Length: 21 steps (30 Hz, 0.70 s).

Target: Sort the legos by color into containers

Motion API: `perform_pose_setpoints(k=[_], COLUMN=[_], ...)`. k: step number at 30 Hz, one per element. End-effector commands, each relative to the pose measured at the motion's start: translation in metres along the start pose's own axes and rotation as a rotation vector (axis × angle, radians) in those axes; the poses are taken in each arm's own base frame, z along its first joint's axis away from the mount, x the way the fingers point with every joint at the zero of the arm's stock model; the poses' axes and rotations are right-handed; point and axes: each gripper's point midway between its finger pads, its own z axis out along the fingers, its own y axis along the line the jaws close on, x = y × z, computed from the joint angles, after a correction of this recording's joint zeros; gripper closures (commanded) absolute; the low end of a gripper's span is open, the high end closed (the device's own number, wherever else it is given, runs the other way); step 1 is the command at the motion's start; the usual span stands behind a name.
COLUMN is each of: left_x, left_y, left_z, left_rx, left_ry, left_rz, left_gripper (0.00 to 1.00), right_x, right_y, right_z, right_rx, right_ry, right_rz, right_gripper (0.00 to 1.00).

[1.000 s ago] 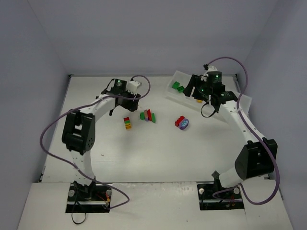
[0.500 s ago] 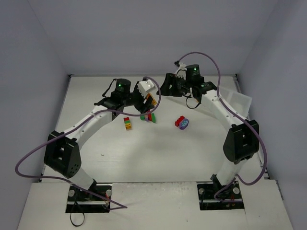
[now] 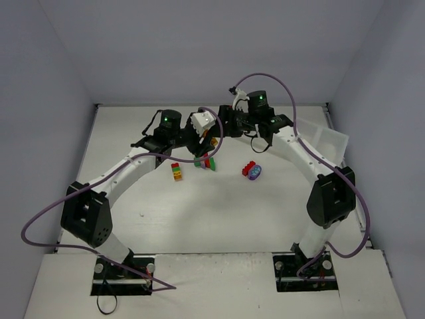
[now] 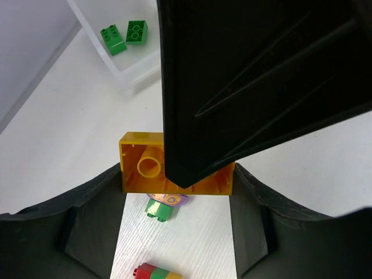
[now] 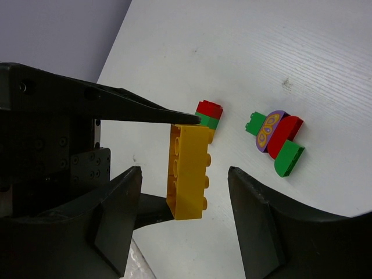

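My left gripper (image 3: 208, 138) (image 4: 177, 180) is shut on an orange-yellow brick (image 3: 212, 141) (image 4: 141, 152) and holds it up above the table. My right gripper (image 3: 223, 127) (image 5: 185, 174) is open and straddles that brick (image 5: 189, 171); gaps show on both sides, with neither pad touching. Its dark finger fills the upper part of the left wrist view. Below lie a red-green-yellow stack (image 3: 176, 171) (image 5: 208, 113), a green, purple and red cluster (image 3: 206, 161) (image 5: 276, 136), and a red brick beside a rounded purple piece (image 3: 252, 171). The containers (image 3: 325, 136) (image 4: 131, 81) hold two green bricks (image 4: 125, 36).
The translucent tray stands at the back right, near the grey side wall. Both arms meet over the middle back of the table, their purple cables (image 3: 265, 76) looping above. The loose bricks lie right below the two grippers.
My right arm has swung left from the tray to the held brick. My left arm has moved right with the brick.
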Motion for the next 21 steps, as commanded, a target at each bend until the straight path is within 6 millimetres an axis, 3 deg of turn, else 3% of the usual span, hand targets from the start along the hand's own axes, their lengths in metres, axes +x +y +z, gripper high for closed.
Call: perform_pose_setpoints(k=[1, 9, 12, 13, 15, 16, 18, 19, 21], left_x=[-0.054, -0.059, -0.058, -0.055, -0.050, -0.048, -0.039, -0.038, -0.031], left_y=[0.006, 0.005, 0.003, 0.005, 0.008, 0.009, 0.017, 0.019, 0.029], left_z=[-0.014, -0.016, -0.016, -0.015, -0.015, -0.015, -0.016, -0.017, -0.022], left_rx=[-0.027, -0.029, -0.030, -0.043, -0.063, -0.075, -0.134, -0.152, -0.231], left_ry=[-0.150, -0.172, -0.170, -0.161, -0.146, -0.138, -0.107, -0.101, -0.075], left_rz=[0.086, 0.089, 0.087, 0.076, 0.056, 0.026, -0.020, -0.057, -0.114], left_gripper=[0.79, 0.79, 0.78, 0.76, 0.70, 0.52, 0.27, 0.21, 0.19], right_x=[-0.007, 0.005, 0.004, 0.003, -0.004, -0.007, -0.019, -0.026, -0.038], right_y=[0.015, 0.009, 0.008, 0.007, 0.004, -0.001, -0.009, -0.021, -0.044], right_z=[0.003, 0.011, 0.012, 0.012, 0.007, 0.006, -0.003, -0.006, -0.019], right_rx=[-0.059, -0.064, -0.058, -0.049, -0.022, 0.002, 0.043, 0.102, 0.201], right_ry=[-0.026, 0.011, 0.007, 0.001, -0.025, -0.038, -0.078, -0.108, -0.162], right_rz=[-0.046, -0.040, -0.045, -0.049, -0.063, -0.065, -0.071, -0.064, -0.047], right_gripper=[0.44, 0.62, 0.79, 0.90, 1.00, 1.00, 1.00, 1.00, 1.00])
